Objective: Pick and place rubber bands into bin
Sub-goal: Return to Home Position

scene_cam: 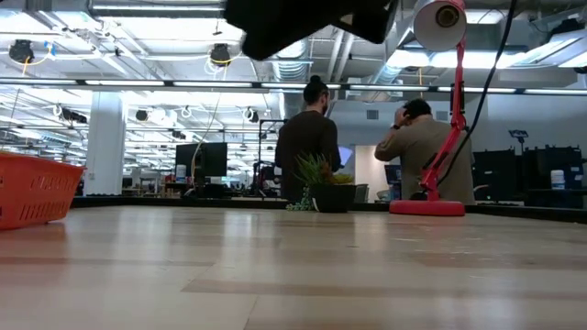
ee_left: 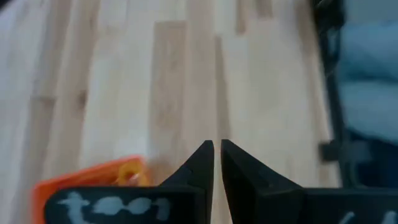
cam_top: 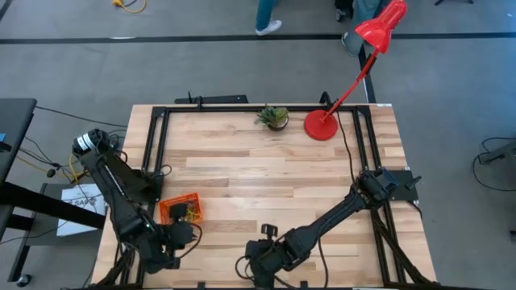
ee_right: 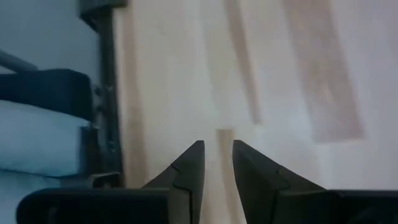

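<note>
Red lamp (cam_top: pixel 321 126) and potted plant (cam_top: pixel 274 118) stand upper centre of worktop (cam_top: pixel 242 177). Two people (scene_cam: pixel 307 147) beyond, backs turned.

arms (cam_top: pixel 330 217): dark, jointed | fingers (ee_right: pixel 186 174): black tapered wedges | left wrist: pale marking (ee_left: pixel 106 205) (blurred)

The left arm (cam_top: pixel 121 189) and right arm (cam_top: pixel 339 213) are stretched out over the worktop's near side; the left gripper (ee_left: pixel 217 146) is closed, the right gripper (ee_right: pixel 218 146) parted by a narrow gap

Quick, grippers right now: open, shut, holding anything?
Left gripper: shut, holding nothing.
Right gripper: slightly open, holding nothing.
</note>
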Controlling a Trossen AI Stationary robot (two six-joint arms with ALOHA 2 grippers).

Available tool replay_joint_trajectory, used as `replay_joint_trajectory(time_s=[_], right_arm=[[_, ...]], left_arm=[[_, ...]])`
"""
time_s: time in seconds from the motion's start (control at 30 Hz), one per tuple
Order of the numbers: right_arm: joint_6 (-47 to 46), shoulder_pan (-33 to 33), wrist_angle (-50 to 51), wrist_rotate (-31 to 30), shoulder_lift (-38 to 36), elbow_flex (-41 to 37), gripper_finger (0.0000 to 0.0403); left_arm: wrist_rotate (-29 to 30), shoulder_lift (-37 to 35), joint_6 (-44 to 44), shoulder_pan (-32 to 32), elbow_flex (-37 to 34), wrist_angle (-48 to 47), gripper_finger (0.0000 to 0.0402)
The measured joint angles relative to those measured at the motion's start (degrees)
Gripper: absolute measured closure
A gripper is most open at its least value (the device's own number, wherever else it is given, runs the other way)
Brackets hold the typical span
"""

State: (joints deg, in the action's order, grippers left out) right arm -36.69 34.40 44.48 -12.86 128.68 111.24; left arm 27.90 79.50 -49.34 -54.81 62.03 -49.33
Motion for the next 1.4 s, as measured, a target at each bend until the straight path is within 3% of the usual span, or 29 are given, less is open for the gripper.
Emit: replay_joint_trajectory(time_s=[0.17, 0.3, 0.43, 0.57, 0.7, 0.8, 0.97, 1.2, 1.4], right_arm=[[-0.97, -1.83, 15.40, 5.09, -1.16, 8.69, 0.0326], [-0.75, -2.81, 29.00, 4.26, -6.61, 15.77, 0.0326], [4.80, -2.62, 31.71, -2.60, -16.72, 15.99, 0.0326], [17.12, -1.81, 23.06, -1.63, -27.74, 9.85, 0.0326], [25.61, -2.30, 7.07, 7.36, -39.11, -5.70, 0.0326], [26.69, -3.30, -6.24, 10.25, -48.69, -23.21, 0.0326], [24.60, -7.25, -33.01, 13.88, -66.39, -55.57, 0.0326], [24.31, -10.98, -65.10, 16.00, -89.03, -87.31, 0.0326], [25.10, -10.81, -78.59, 15.98, -99.65, -103.25, 0.0326]], left_arm=[[-0.49, -5.02, -7.23, 3.77, 2.80, -16.73, 0.0381], [3.46, -16.02, -13.52, 6.47, 5.77, -28.25, 0.0381], [8.16, -29.86, -11.39, 6.31, 6.06, -29.44, 0.0381], [10.68, -43.22, -11.29, 4.79, 3.42, -29.10, 0.0381], [12.51, -55.96, -10.35, 4.28, -6.24, -26.50, 0.0381], [13.14, -65.65, -8.53, 4.31, -16.48, -19.03, 0.0381], [12.90, -79.54, 10.51, 4.22, -30.65, 3.31, 0.0381], [14.64, -77.99, 27.16, 4.18, -31.54, 21.71, 0.0381], [12.50, -78.95, 30.28, 4.25, -34.96, 25.27, 0.0381]])
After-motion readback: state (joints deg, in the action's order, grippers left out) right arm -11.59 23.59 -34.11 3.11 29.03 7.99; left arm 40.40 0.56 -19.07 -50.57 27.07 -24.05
